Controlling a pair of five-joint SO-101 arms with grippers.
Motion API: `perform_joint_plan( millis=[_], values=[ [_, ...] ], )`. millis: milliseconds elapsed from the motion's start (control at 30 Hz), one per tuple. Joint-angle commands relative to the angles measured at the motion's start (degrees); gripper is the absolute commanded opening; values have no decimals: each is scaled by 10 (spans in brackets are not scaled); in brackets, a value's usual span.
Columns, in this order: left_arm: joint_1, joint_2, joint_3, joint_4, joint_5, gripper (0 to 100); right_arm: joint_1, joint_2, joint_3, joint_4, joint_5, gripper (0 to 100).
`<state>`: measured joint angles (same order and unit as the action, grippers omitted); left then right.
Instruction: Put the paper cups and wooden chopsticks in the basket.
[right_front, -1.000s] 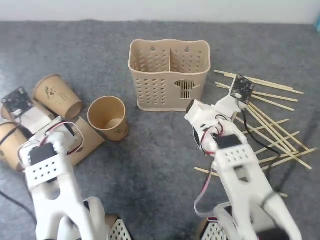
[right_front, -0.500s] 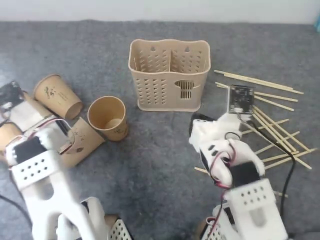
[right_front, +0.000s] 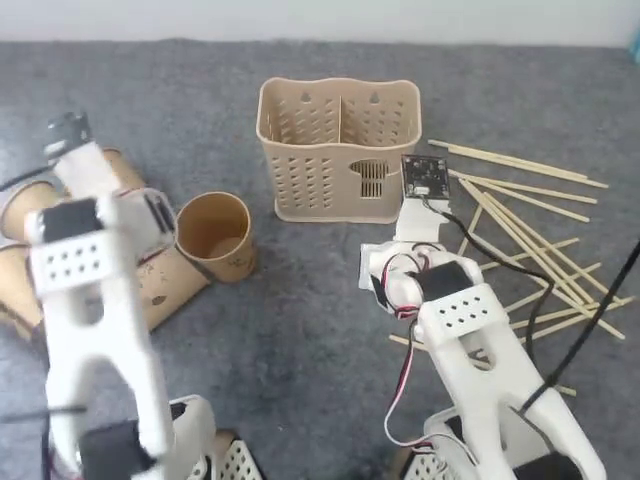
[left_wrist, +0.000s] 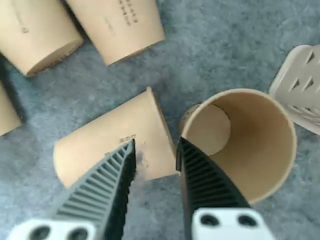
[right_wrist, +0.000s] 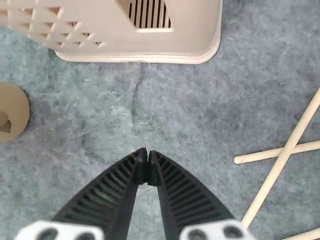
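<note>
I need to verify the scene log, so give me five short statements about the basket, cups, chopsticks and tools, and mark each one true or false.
1. The basket holds nothing. True.
2. The right tool is open. False: it is shut, holding nothing.
3. The left tool is open. True.
4. The chopsticks sit in the basket. False: they lie scattered on the carpet.
5. Every paper cup stands upright. False: several lie on their sides.

Small dark print on paper cups (left_wrist: 120, 22), illegible
</note>
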<state>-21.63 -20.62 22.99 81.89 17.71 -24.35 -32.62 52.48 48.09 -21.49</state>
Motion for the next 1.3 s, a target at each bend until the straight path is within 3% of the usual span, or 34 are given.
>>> perform_joint_plan(
  millis=[0, 233, 567, 933, 1167, 1267],
  values=[
    [26, 35, -82, 18, 11, 130, 16, -7, -33, -1, 6, 9],
    [94, 95, -126, 17, 11, 130, 24, -8, -33, -1, 6, 9],
    [93, 251, -188, -30, 9, 130, 24, -9, -33, -1, 6, 9],
    [105, 266, -278, 57, -39, 130, 24, -9, -34, -1, 6, 9],
    [109, 266, -356, 123, -97, 130, 24, -9, -34, -1, 6, 9],
    [113, 267, -368, 140, -195, 130, 24, -9, -34, -1, 6, 9]
  ],
)
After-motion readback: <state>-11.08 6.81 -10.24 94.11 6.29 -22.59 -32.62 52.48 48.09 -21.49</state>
